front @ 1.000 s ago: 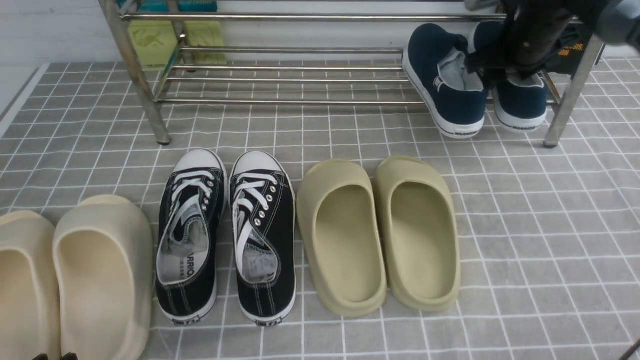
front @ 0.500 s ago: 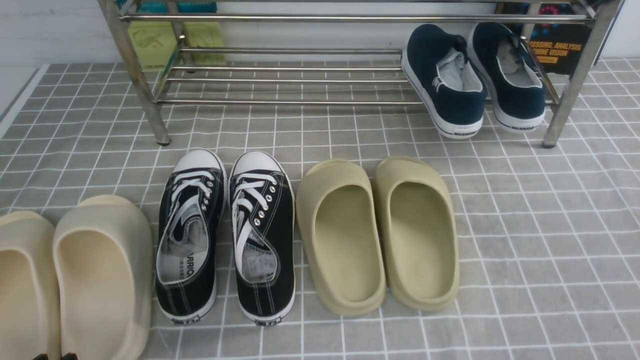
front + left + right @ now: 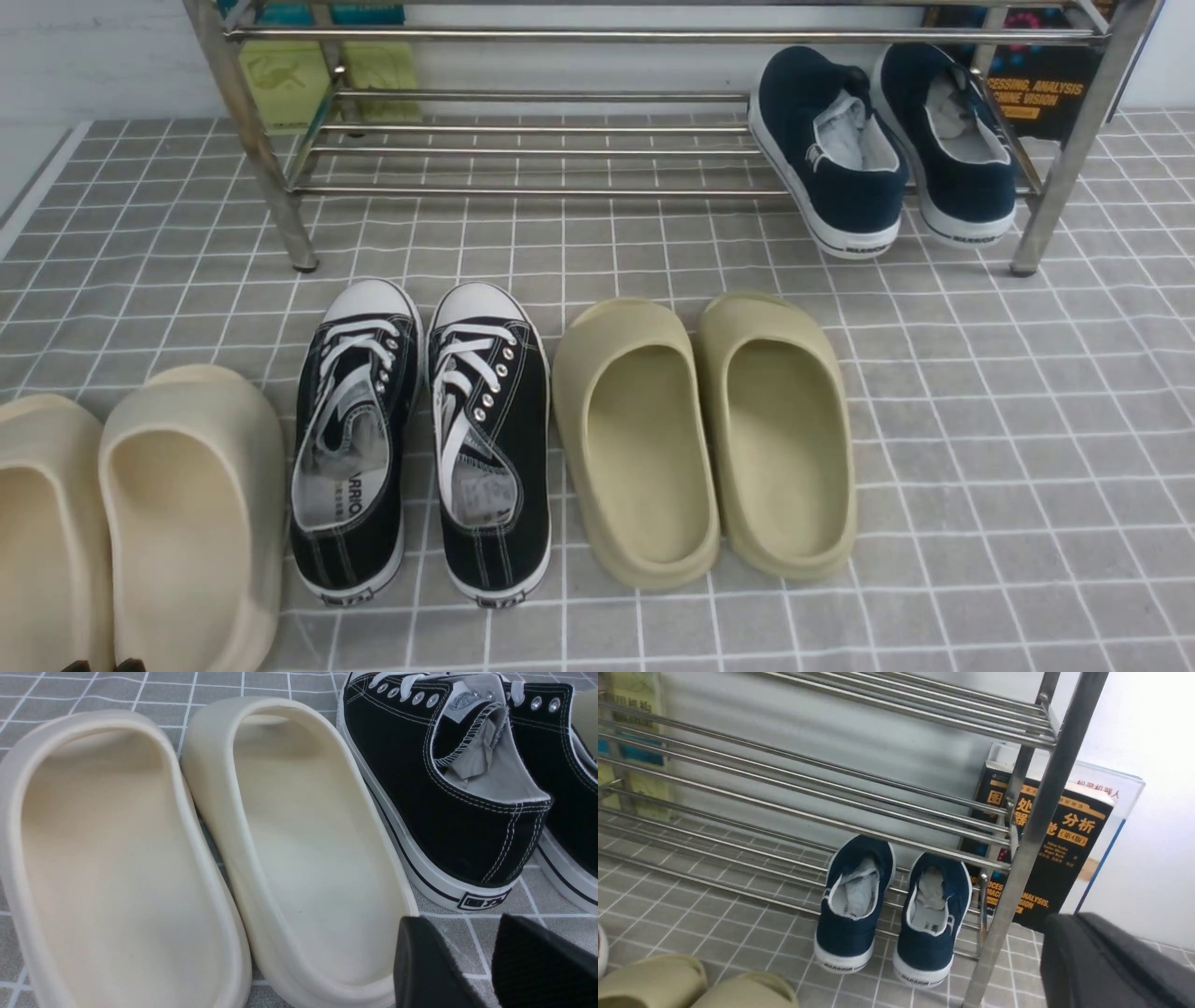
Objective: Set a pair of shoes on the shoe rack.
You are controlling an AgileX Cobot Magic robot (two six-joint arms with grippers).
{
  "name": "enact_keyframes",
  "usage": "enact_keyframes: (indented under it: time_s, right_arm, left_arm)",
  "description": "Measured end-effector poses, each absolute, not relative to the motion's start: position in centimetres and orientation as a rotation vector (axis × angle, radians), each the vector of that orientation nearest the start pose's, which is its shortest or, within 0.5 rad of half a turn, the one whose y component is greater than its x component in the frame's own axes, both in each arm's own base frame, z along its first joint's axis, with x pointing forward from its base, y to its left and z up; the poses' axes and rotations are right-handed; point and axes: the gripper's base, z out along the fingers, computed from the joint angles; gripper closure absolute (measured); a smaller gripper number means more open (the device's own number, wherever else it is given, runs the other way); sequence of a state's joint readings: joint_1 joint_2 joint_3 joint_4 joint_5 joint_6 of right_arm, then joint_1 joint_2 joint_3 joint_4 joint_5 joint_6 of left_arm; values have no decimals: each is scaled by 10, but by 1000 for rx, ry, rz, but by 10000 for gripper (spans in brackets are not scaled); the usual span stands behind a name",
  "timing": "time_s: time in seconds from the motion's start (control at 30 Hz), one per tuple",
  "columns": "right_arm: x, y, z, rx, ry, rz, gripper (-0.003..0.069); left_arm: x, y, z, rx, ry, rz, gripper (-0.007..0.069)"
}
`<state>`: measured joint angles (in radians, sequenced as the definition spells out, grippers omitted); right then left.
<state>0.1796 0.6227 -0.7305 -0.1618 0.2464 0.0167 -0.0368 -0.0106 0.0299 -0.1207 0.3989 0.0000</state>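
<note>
In the front view you see the pair of navy-blue canvas slip-on shoes with white rubber soles [image 3: 868, 201] side by side on the lowest rails at the right end of the shiny silver tube-rail shoe rack [image 3: 560, 35], heels overhanging the front rail. Black lace-up sneakers [image 3: 420, 439] and olive foam slippers [image 3: 700, 439] sit on the grey checked mat [image 3: 980, 420]. In the left wrist view your left gripper [image 3: 460, 926] hangs spread and empty beside cream foam slippers [image 3: 299, 858]. In the right wrist view the right gripper [image 3: 1106, 961] shows only a dark edge, well apart from the shoes; it is clenched shut.
</note>
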Motion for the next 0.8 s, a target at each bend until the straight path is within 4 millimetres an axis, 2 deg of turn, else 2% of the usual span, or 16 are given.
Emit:
enact_keyframes:
  time_s: [0.03, 0.13, 0.17, 0.23, 0.27, 0.3, 0.37, 0.47, 0.8]
  right_arm:
    - [122, 19, 372, -226, 1616, 7, 662]
    - [95, 15, 331, -193, 1579, 55, 662]
    - [78, 13, 301, -163, 1554, 92, 660]
    - [64, 10, 273, -132, 1516, 127, 659]
    - [62, 10, 270, -132, 1511, 127, 659]
    - [53, 9, 250, -108, 1472, 156, 659]
    - [52, 9, 230, -87, 1452, 191, 657]
    - [57, 11, 211, -64, 1465, 233, 654]
    - [62, 12, 208, -56, 1506, 248, 649]
  left_arm:
    - [52, -6, 168, -39, 1901, -145, 386]
    - [52, -6, 168, -39, 1901, -145, 386]
    - [52, -6, 168, -39, 1901, -145, 386]
    - [52, -6, 168, -39, 1901, -145, 386]
    - [52, -6, 168, -39, 1901, -145, 386]
    - [52, -6, 168, -39, 1901, -145, 386]
    - [52, -6, 168, -39, 1899, -145, 386]
    - [52, -6, 169, -39, 1896, -144, 386]
    - [52, -6, 169, -40, 1896, -144, 386]
